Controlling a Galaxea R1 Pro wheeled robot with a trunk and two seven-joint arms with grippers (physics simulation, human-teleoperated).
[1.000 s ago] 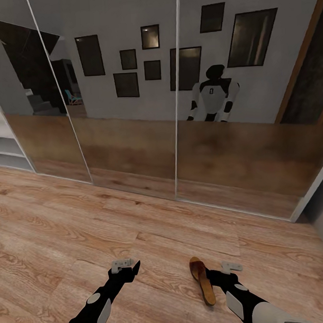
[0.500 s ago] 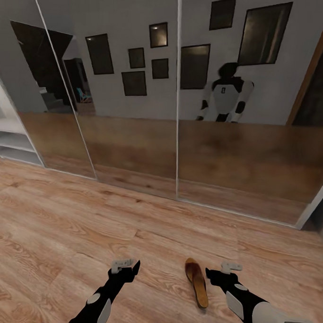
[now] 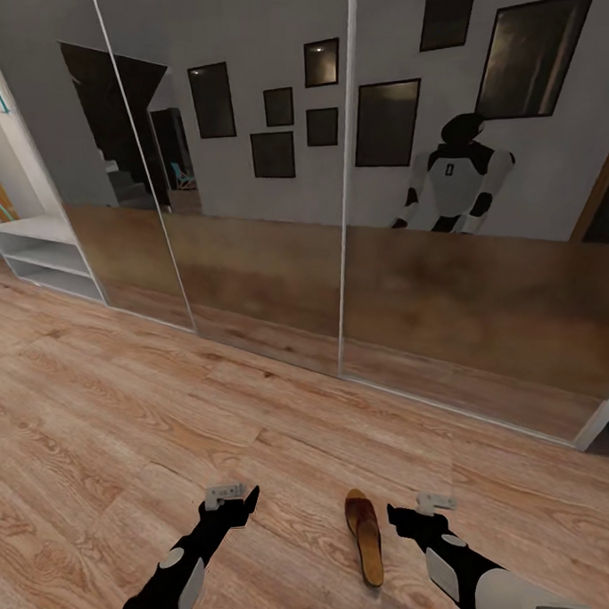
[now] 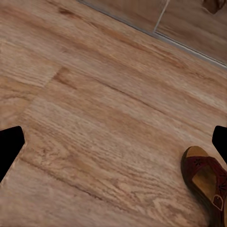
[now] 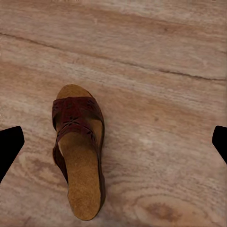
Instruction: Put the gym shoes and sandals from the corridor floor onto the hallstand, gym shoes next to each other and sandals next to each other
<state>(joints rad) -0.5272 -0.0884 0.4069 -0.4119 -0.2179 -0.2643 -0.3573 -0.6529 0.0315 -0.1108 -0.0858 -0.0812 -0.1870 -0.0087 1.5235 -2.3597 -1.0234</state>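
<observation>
One dark maroon strappy leather sandal with tan footbed (image 3: 364, 537) lies on open light wood-plank floor (image 3: 123, 412) between both black grippers — left gripper (image 3: 239, 504), right gripper (image 3: 403, 519) — jaws spread, empty; pale grey shelf unit (image 3: 43, 256) far left.

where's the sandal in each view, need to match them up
Head view: the sandal lies on the floor low in the picture, between the two claws, nearer the right claw.
Left wrist view: its toe end shows at the lower right corner.
Right wrist view: the whole sandal lies left of centre.
Shared landmark: the wood-plank floor under it.
</observation>
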